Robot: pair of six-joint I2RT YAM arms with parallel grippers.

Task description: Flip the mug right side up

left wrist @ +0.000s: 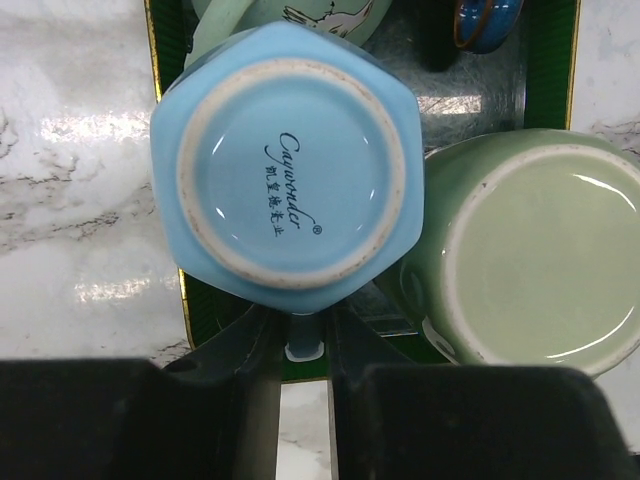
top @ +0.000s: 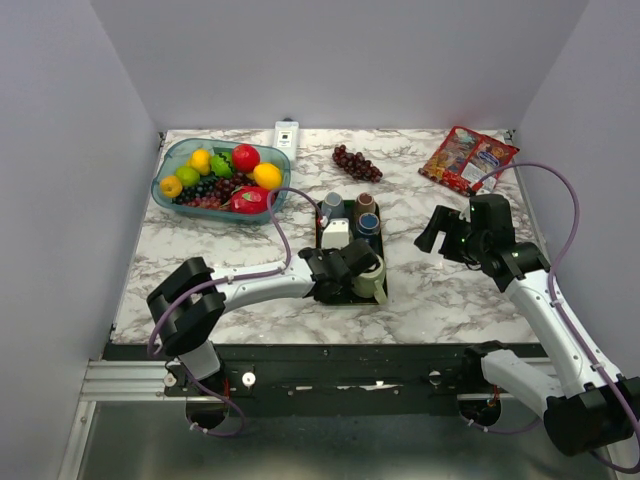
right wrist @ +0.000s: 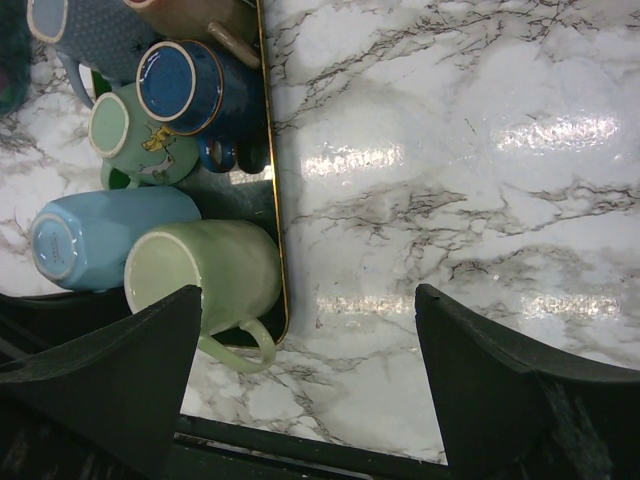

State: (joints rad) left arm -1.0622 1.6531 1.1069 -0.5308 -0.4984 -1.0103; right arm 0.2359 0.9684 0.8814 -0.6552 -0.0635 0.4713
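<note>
- At the near end of the dark gold-rimmed tray [right wrist: 268, 180], the pale blue six-sided ceramic mug [left wrist: 290, 160] stands upside down, its printed base facing the left wrist camera. I take this as the mug to turn, since it is the one in the grip.
- Its long axis runs straight up from the tray, and its small handle [left wrist: 303, 345] sticks out sideways toward the left wrist, directly between the fingers [left wrist: 250, 345].
- The left gripper [left wrist: 300, 335] is the nearer arm by far. Its fingers are narrow, one on each side of the handle, and both seem to touch it (how firmly they press I cannot tell).
- A pale green glazed mug [left wrist: 540, 250], also base-up, sits touching or just beside the blue one on its right, so a roll that way would likely bump it.
- The right gripper [right wrist: 308, 300] hangs over the white marble surface [right wrist: 450, 150] to the right of the tray, with its fingers spread wide and holding nothing.
</note>
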